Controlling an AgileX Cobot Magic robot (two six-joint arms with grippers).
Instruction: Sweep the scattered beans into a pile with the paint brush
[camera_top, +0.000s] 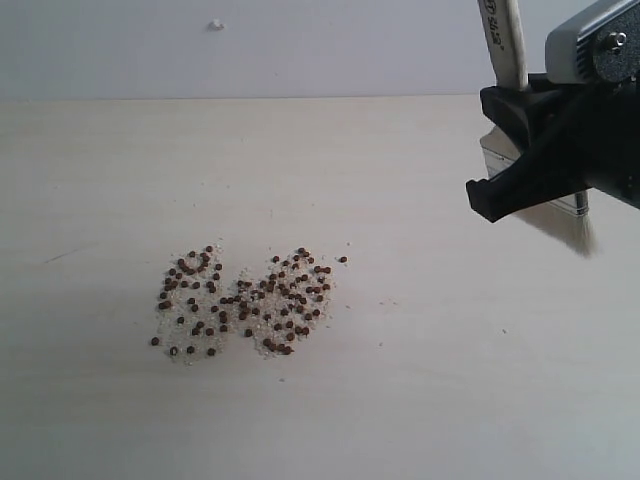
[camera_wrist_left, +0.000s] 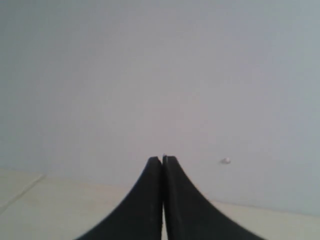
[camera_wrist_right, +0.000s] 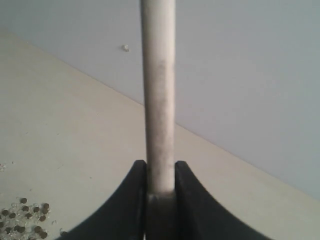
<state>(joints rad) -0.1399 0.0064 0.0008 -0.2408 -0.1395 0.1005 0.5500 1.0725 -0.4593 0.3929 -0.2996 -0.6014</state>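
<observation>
exterior view is showing the right gripper (camera_top: 497, 150) clamping the paint brush (camera_top: 508, 45), bristles seemingly hanging above the table (camera_top: 450, 390), well apart from the beans (camera_top: 245, 300); left gripper (camera_wrist_left: 163, 160) is sitting closed, empty

The only clutter on my bench (camera_top: 450, 400) is the beans (camera_top: 245, 300), two patches left of centre in the exterior view. From there to the right edge the surface lies bare, up to my right tool (camera_top: 487, 150) at upper right, its jaws filled by the paint brush (camera_top: 510, 45). The wall (camera_top: 300, 50) bounds the top.
</observation>
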